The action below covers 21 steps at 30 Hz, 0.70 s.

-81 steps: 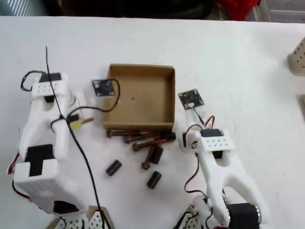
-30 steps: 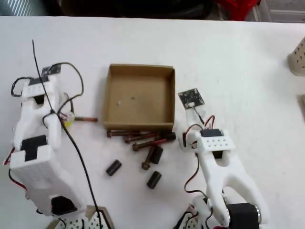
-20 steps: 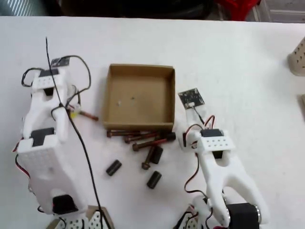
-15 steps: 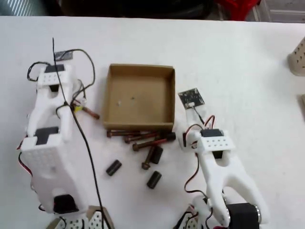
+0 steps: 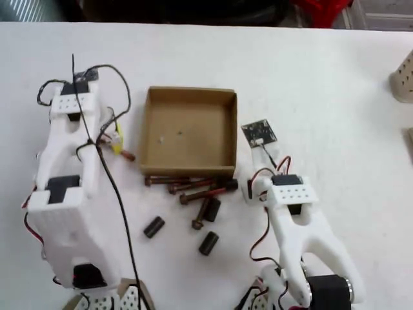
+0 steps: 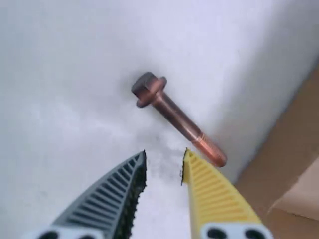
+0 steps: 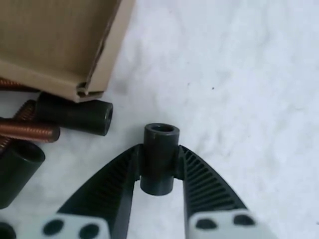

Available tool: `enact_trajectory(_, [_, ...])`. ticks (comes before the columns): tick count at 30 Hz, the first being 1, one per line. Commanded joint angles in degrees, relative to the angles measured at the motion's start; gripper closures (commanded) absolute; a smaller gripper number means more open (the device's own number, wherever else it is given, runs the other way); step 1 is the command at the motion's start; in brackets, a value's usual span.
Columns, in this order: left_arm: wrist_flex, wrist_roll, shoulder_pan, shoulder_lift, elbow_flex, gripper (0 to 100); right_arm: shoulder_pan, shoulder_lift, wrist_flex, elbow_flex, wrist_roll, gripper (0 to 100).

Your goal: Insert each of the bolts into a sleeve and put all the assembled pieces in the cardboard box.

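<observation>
A copper bolt (image 6: pixel 172 117) lies on the white table next to the cardboard box (image 6: pixel 291 164). My left gripper (image 6: pixel 163 163) hovers just over it, open a little, with nothing between its fingers. In the high view that bolt (image 5: pixel 126 155) pokes out by the left gripper (image 5: pixel 117 146), left of the box (image 5: pixel 190 92). My right gripper (image 7: pixel 158 167) is shut on a black sleeve (image 7: pixel 159 154), held upright near the box's corner (image 7: pixel 107 55). The right gripper (image 5: pixel 251 189) sits off the box's front right corner. Several bolts (image 5: pixel 187 187) and loose sleeves (image 5: pixel 153 227) lie in front of the box.
Another sleeve (image 5: pixel 208 243) lies near the front. One sleeve (image 7: pixel 75 115) rests by the box corner beside a bolt (image 7: pixel 30 130). A black cable (image 5: pixel 106 174) runs over the left arm. A beige object (image 5: pixel 404 77) stands at the far right edge.
The left arm swung toward the box with the bolt, then opened; the bolt now lies free on the table. The right arm has not moved.
</observation>
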Motion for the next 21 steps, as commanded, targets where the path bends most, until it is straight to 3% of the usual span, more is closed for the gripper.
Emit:
enact_trajectory(1, [-2.6, 0.9, 1.6, -9.0, 3.3, 85, 0.4, -0.3, -0.7, -0.9, 0.6, 98.1])
enact_trajectory(9, [-17.0, 17.4, 1.5, -12.6, 15.6, 86, 0.3, -0.3, -0.7, -0.9, 0.6, 98.1])
enact_trajectory(16, [-22.7, 23.8, 1.2, -12.1, 16.8, 86, 0.4, -0.3, -0.7, -0.9, 0.7, 98.1])
enact_trajectory(21, [-28.7, 24.6, 1.4, -12.1, 20.9, 86, 0.4, -0.3, -0.6, -0.9, 0.7, 98.1])
